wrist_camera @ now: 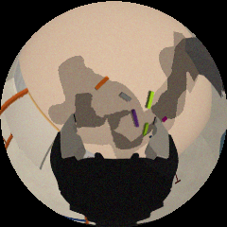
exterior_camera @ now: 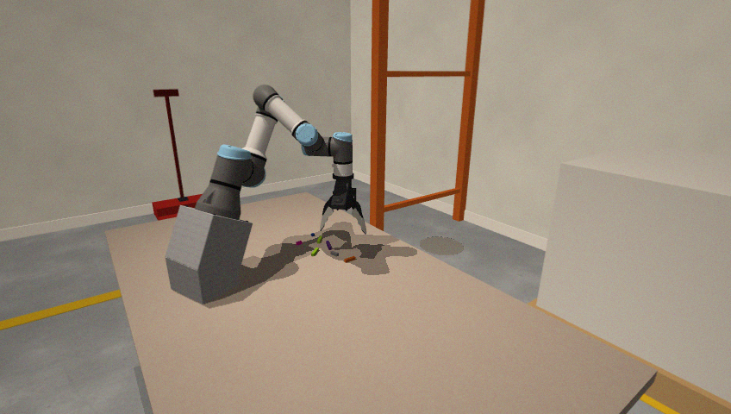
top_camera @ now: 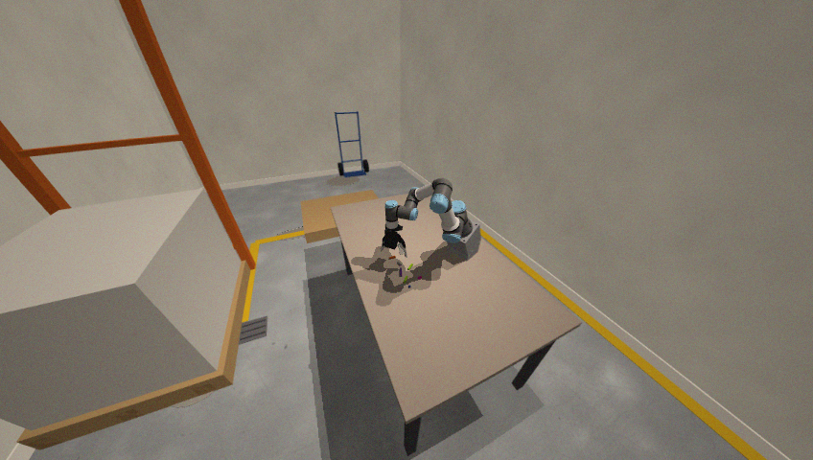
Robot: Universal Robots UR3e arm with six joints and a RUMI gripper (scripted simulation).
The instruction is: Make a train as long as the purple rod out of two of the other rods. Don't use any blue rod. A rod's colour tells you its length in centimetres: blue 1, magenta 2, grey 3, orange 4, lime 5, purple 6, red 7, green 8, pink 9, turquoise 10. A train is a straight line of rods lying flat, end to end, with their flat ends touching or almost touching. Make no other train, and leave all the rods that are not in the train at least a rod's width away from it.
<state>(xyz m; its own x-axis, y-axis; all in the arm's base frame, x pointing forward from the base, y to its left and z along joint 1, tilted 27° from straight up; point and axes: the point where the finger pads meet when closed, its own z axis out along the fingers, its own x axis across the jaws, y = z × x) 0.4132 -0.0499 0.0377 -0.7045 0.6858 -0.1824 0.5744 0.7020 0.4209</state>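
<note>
Tan table (exterior_camera: 359,333) beside orange rack (exterior_camera: 379,112)

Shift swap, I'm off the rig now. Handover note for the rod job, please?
Gripper: open, holding nothing, above the rod cluster.
Rods: all lie loose on the table. In the wrist view, purple is in the middle, orange far to its left, magenta to its right, and grey between orange and purple. There are two lime rods near purple and a tiny blue at the edge of the cluster.
Done: no train built yet.
Left: orange plus magenta should match purple. Lay them end to end in a straight line, away from the other rods.
</note>
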